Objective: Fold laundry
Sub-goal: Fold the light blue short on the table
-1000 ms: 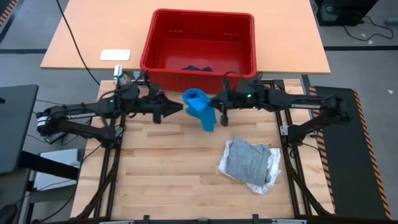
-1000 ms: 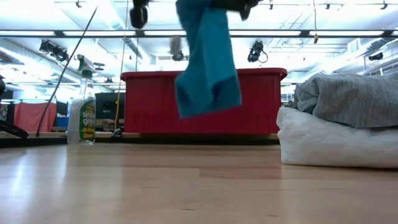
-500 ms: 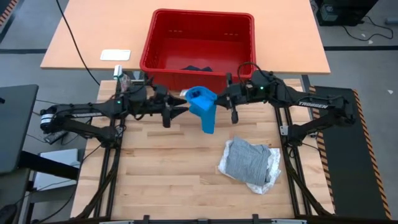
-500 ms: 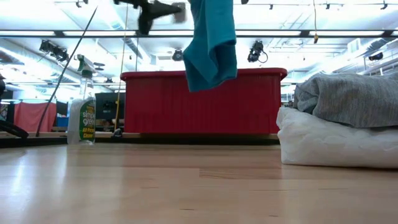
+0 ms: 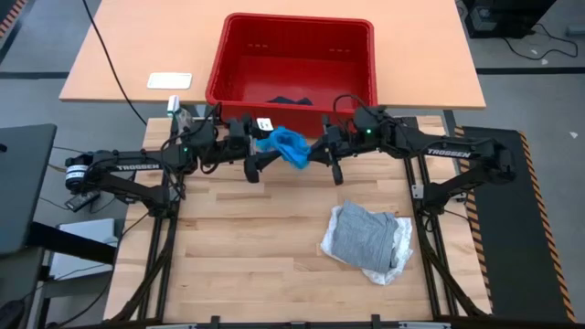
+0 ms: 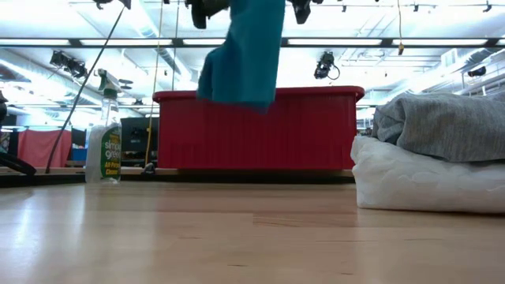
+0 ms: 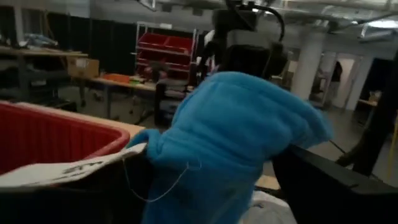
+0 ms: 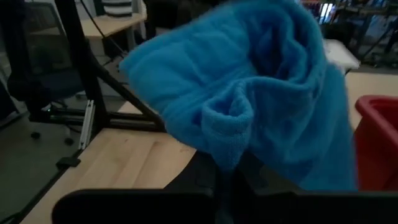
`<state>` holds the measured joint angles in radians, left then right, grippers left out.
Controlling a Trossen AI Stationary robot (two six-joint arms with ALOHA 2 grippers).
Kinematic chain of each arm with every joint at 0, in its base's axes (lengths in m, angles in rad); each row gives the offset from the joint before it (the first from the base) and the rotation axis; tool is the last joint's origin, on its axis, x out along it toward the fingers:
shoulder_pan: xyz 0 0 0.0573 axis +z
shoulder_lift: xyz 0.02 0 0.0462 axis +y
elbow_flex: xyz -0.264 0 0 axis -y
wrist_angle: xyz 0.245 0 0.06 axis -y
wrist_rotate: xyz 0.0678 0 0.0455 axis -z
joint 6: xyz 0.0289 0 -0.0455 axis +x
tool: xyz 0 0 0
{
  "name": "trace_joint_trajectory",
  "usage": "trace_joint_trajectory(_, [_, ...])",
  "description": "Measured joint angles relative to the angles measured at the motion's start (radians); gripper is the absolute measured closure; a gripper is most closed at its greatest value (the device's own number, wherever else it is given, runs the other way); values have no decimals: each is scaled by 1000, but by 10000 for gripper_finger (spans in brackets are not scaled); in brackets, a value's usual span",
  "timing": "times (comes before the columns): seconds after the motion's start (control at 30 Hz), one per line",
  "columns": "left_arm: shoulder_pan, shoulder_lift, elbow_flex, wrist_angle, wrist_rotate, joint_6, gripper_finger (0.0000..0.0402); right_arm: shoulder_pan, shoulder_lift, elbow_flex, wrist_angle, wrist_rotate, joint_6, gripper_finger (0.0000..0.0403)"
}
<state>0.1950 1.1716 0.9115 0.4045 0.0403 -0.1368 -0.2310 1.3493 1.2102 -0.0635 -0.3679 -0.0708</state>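
The bright blue garment (image 5: 288,146) hangs in the air between my two grippers, in front of the red basket (image 5: 239,91). In the low view its bunched cloth (image 6: 245,55) dangles well clear of the table. My right gripper (image 5: 316,153) is shut on it from the table's right. My left gripper (image 5: 261,161) stands open at the garment's left side, and in its wrist view the blue cloth (image 7: 236,143) fills the gap between its fingers. A grey garment (image 5: 364,234) lies on a white one (image 5: 398,245) at the table's near right. My right gripper pinches a bunched fold of the blue garment (image 8: 227,127) between its two fingers, coming roughly level from the table's right. The cloth billows above and beyond the fingers and hangs slack, lifted clear of the table. My left gripper has the garment's white label (image 7: 68,169) lying on one open finger; whether the fingers touch the cloth itself I cannot tell.
A dark garment (image 5: 291,99) lies in the red basket on the far table. A spray bottle (image 6: 103,146) stands at the far left. A white card (image 5: 170,80) lies left of the basket. Bare wood stretches across the near left of the table.
My left gripper has moved toward the table's right up to the blue garment, rolled about its own axis and opened wide. My right gripper has turned a little. The garment's hanging end has drawn up and swung toward the left gripper, so it now looks shorter and more bunched.
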Motion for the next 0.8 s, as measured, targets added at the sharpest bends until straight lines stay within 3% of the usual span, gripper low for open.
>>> trace_joint_trajectory(0.13, [-3,0,0,-92,7,21,166,-3,11,0,7,5,-4,383])
trace_joint_trajectory(0.37, [-2,0,0,-180,58,92,377,-36,12,0,9,71,-10,382])
trace_joint_trajectory(0.67, [100,0,0,-183,-30,305,379,-105,51,1,-4,237,-95,378])
trace_joint_trajectory(0.8, [109,1,0,-270,-8,327,379,-109,84,1,-72,237,-35,377])
